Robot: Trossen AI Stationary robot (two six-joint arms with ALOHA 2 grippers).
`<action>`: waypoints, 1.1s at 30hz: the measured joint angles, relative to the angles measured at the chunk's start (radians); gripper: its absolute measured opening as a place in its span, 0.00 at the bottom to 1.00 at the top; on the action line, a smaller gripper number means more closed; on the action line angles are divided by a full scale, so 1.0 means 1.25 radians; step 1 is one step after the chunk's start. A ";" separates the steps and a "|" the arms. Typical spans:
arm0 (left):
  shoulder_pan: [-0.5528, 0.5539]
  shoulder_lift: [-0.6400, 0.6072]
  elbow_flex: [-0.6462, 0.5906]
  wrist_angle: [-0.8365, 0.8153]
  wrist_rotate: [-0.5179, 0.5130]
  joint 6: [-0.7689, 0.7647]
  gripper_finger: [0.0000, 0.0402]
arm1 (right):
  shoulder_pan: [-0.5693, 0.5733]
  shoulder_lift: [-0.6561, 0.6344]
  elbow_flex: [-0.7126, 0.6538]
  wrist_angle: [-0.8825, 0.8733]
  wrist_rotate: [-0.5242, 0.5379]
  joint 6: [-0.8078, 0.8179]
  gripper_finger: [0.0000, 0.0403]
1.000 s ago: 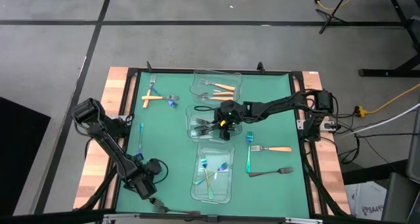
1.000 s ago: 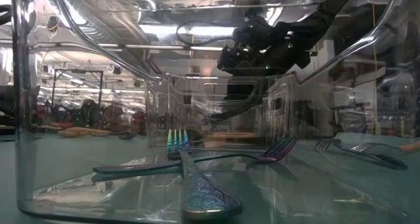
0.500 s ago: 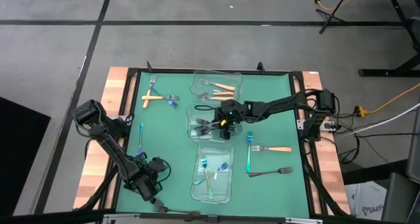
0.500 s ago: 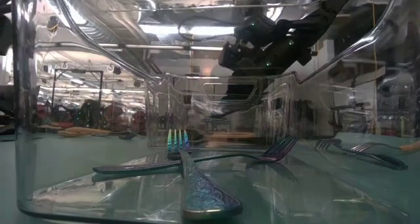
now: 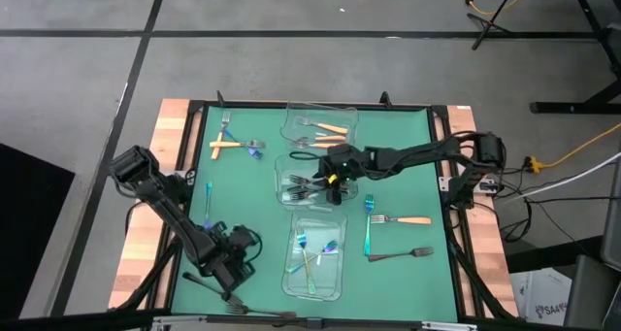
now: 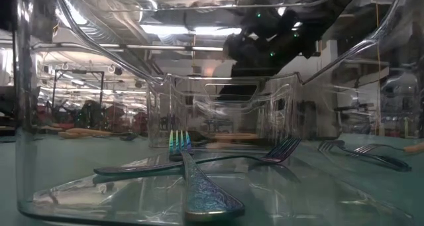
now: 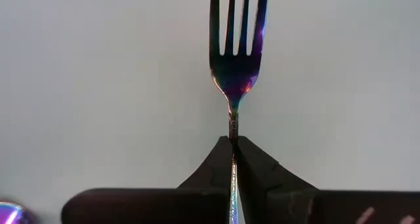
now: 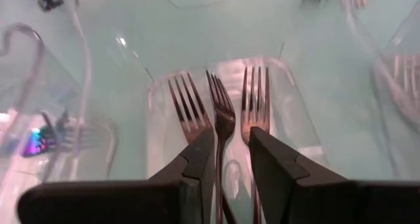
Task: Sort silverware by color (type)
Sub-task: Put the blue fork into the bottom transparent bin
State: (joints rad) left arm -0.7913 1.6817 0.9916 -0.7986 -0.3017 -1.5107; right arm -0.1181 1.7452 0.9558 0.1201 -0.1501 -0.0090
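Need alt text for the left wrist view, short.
The left gripper is shut on the thin neck of an iridescent blue-purple fork, tines pointing away from the camera. Behind it is a plain pale surface.

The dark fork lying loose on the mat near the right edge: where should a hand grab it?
Grip the dark fork mid-handle, coming straight down from above. It lies flat on the green mat, apart from the iridescent fork beside it, so the fingers can straddle its narrow handle crosswise.

Three containers (image 5: pixel 313 183) line the table's (image 5: pixel 408 156) middle, forks (image 5: pixel 398 218) scattered around.
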 joint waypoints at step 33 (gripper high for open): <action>0.145 0.007 0.328 0.235 -0.131 0.015 0.01 | 0.000 -0.316 0.001 -0.323 0.000 -0.042 0.22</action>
State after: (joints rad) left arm -0.6096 1.6900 1.4017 -0.5054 -0.4659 -1.4916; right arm -0.1177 1.3508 0.9569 -0.2840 -0.1501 -0.0620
